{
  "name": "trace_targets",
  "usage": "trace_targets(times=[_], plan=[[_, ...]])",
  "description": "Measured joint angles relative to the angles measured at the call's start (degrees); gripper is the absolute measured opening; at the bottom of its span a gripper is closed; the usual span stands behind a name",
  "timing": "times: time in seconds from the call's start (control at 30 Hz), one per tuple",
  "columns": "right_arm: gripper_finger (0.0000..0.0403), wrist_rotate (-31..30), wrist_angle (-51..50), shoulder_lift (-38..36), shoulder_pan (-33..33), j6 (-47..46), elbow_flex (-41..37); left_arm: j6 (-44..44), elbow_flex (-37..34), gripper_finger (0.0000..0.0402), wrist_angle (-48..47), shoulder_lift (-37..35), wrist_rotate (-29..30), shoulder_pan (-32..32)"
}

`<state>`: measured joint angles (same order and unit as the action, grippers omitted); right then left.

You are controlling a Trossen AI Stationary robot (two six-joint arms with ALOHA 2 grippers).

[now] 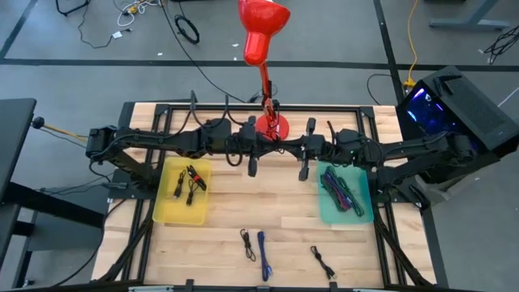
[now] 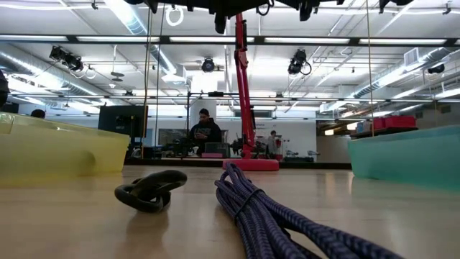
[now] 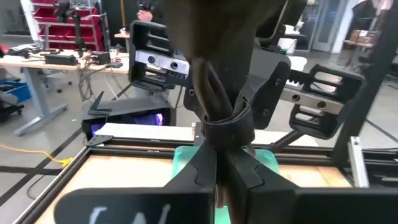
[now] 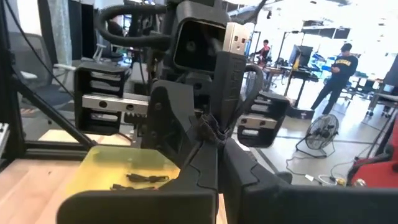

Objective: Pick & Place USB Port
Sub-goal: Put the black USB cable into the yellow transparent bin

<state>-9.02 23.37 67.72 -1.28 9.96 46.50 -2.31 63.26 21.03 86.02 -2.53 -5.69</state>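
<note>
Three loose cables lie near the table's near edge: a small black coil (image 1: 246, 242) (image 2: 151, 191), a blue braided cable (image 1: 262, 254) (image 2: 266, 210) beside it, and another black cable (image 1: 323, 262) farther right. My left gripper (image 1: 252, 167) (image 3: 217, 171) and my right gripper (image 1: 306, 171) (image 4: 217, 163) hang shut on a black cable over the far middle of the table. They face each other, well away from the loose cables. A yellow tray (image 1: 182, 192) holds black cables, and a teal tray (image 1: 345, 193) holds purple and blue ones.
A red lamp (image 1: 263, 49) stands on its base (image 1: 272, 127) at the far middle, between the arms. The yellow tray (image 2: 57, 147) lies left and the teal tray (image 2: 410, 155) right. Bare wood (image 1: 284, 211) lies between them. People show in the room beyond.
</note>
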Motion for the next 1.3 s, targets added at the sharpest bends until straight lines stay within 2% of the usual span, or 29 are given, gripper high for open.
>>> trace_targets(times=[0.2,0.4,0.53,0.8,0.87,1.17,1.23,1.3], plan=[[0.0004,-1.27,-2.79,-0.08,0.20,-0.98,-0.01,0.07,0.00,0.0007,-3.11,0.00,3.99,0.06],[0.0041,-3.87,-5.38,-0.66,0.46,-2.05,-0.09,0.02,0.07,0.0007,-7.47,-0.24,8.04,-0.18],[0.0060,-4.20,-11.01,-2.66,0.46,-3.71,-0.14,0.04,0.07,0.0007,-12.83,-2.50,12.46,-0.86],[0.0068,-11.72,-23.06,-9.59,0.46,-7.51,-0.15,-1.02,0.13,0.0006,-29.59,-10.07,21.94,-0.48],[0.0065,-12.84,-26.08,-10.64,0.46,-8.58,-0.15,-3.06,-0.07,0.0006,-36.82,-12.62,23.62,-0.45],[0.0056,-13.01,-29.97,-12.16,0.48,-9.31,-0.15,-15.61,-0.02,0.0006,-59.43,-18.84,35.49,5.11],[0.0055,-12.99,-29.39,-12.24,0.48,-8.94,-0.15,-18.29,-0.06,0.0006,-61.47,-20.04,38.09,7.17],[0.0055,-12.94,-28.90,-12.26,0.48,-8.31,-0.15,-18.26,-0.06,0.0006,-59.31,-21.29,39.43,9.16]])
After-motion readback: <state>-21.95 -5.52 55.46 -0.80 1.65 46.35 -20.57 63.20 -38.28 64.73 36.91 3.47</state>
